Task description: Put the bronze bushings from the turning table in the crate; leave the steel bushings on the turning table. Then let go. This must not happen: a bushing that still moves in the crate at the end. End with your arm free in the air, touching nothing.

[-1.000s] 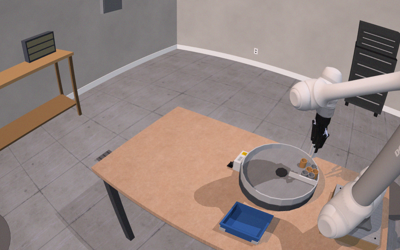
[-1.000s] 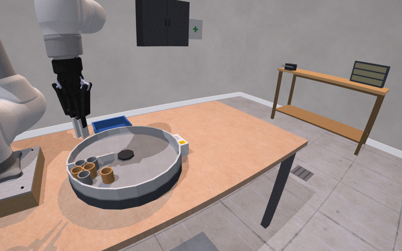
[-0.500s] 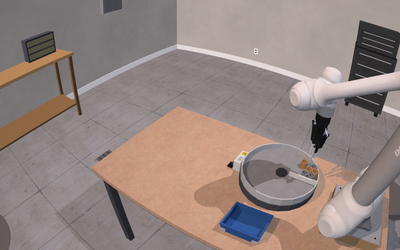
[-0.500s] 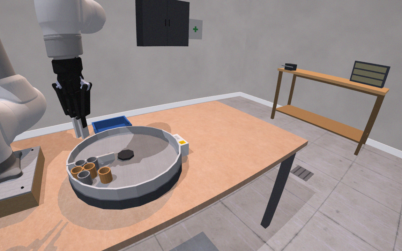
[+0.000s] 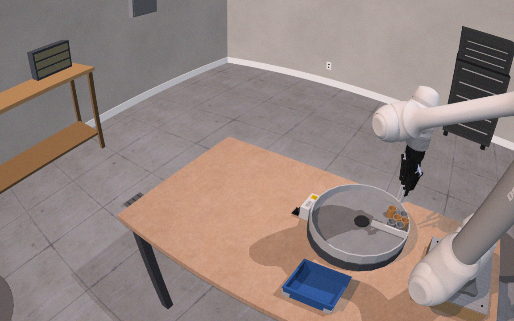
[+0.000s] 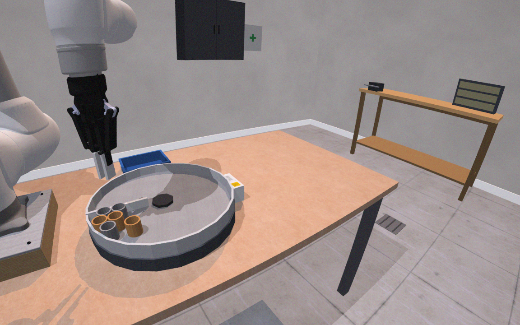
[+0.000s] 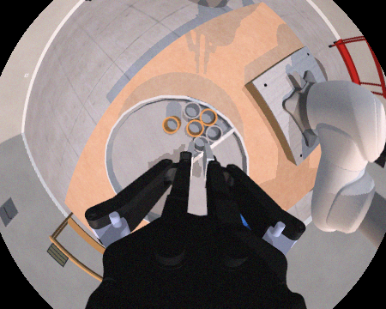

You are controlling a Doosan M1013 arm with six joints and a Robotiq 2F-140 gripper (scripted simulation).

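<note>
The turning table (image 5: 334,246) (image 6: 164,248) (image 7: 130,137) bears three bronze and three steel bushings, all upright. One bronze bushing (image 5: 390,212) (image 6: 133,229) (image 7: 165,125) stands a little apart. The other two bronze bushings stand bunched with the steel ones against a white bar (image 5: 388,229) (image 6: 137,205) (image 7: 226,136). One steel bushing (image 6: 110,233) stands at the rim side of the bunch. The blue crate (image 5: 306,298) (image 6: 123,164) looks empty in the top view. My gripper (image 5: 402,198) (image 6: 105,178) (image 7: 198,150) is partly open, with nothing between its fingers, and hangs above the turning table.
A dark hub (image 5: 361,220) (image 6: 162,201) sits at the turning table's centre. A white box with a yellow label (image 5: 307,206) (image 6: 236,191) stands against its outer side. The arm's base plate (image 6: 15,238) (image 7: 272,87) is beside the turning table.
</note>
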